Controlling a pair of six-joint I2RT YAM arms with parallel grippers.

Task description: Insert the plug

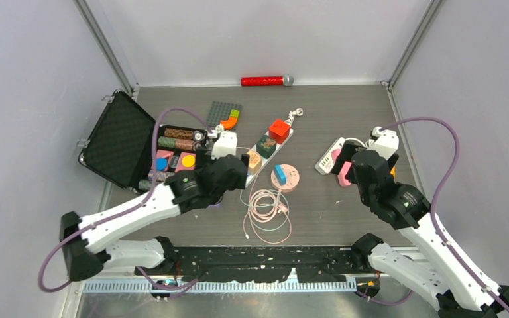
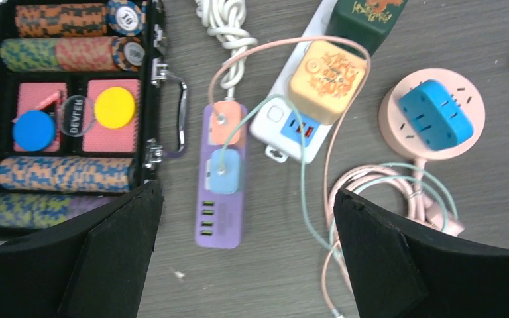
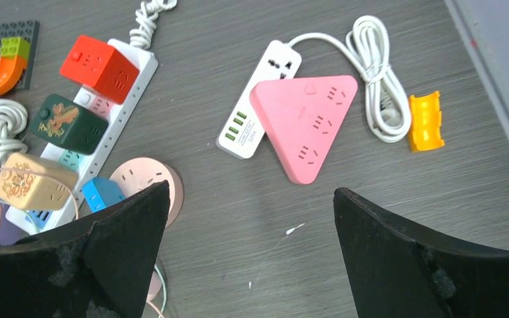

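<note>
I count five socket units: a long white strip, a purple strip, a short white strip, a pink triangle and a pink round socket. I see four cube adapters: a red cube, a dark green cube, a tan cube and a blue cube. There are two small plugs, a salmon plug and a pale blue plug. One black case holds four chip rows and two discs, a blue disc and a yellow disc. I also count one red cylinder and one grey studded plate.

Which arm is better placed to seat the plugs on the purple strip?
Left. The left tool, open, hangs directly above the purple strip; the right tool is over the pink triangular strip, well away.
</note>
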